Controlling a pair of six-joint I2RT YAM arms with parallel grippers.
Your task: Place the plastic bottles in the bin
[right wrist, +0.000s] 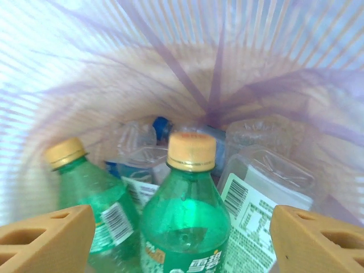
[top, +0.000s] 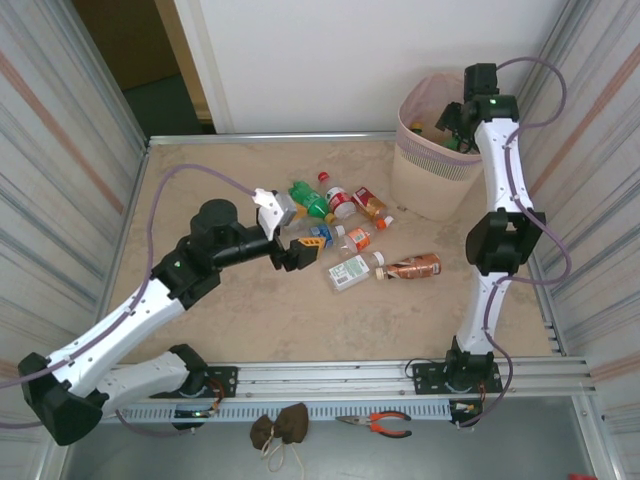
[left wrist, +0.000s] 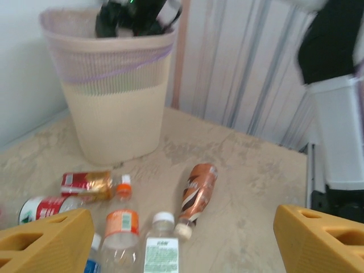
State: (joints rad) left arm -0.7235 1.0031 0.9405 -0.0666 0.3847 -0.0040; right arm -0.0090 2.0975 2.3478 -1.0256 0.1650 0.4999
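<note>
Several plastic bottles lie in a loose group mid-table: a green one [top: 310,198], a red-labelled one [top: 340,203], a copper-brown one [top: 412,267] [left wrist: 196,193] and a clear white-capped one [top: 350,272] [left wrist: 161,244]. My left gripper [top: 308,245] [left wrist: 182,242] hangs open high above the group's near-left side, touching none of them. The bin [top: 430,165] [left wrist: 114,114] stands at the back right. My right gripper [top: 455,120] [right wrist: 182,239] is inside its mouth, open. A green bottle with a yellow cap [right wrist: 185,222] stands free between its fingers, among other bottles in the bin [right wrist: 267,187].
Corrugated walls close in the left and right sides, and a white wall stands behind the bin. A metal rail runs along the near edge, with orange-handled pliers [top: 375,424] and a brown cloth bundle [top: 280,428] in front of it.
</note>
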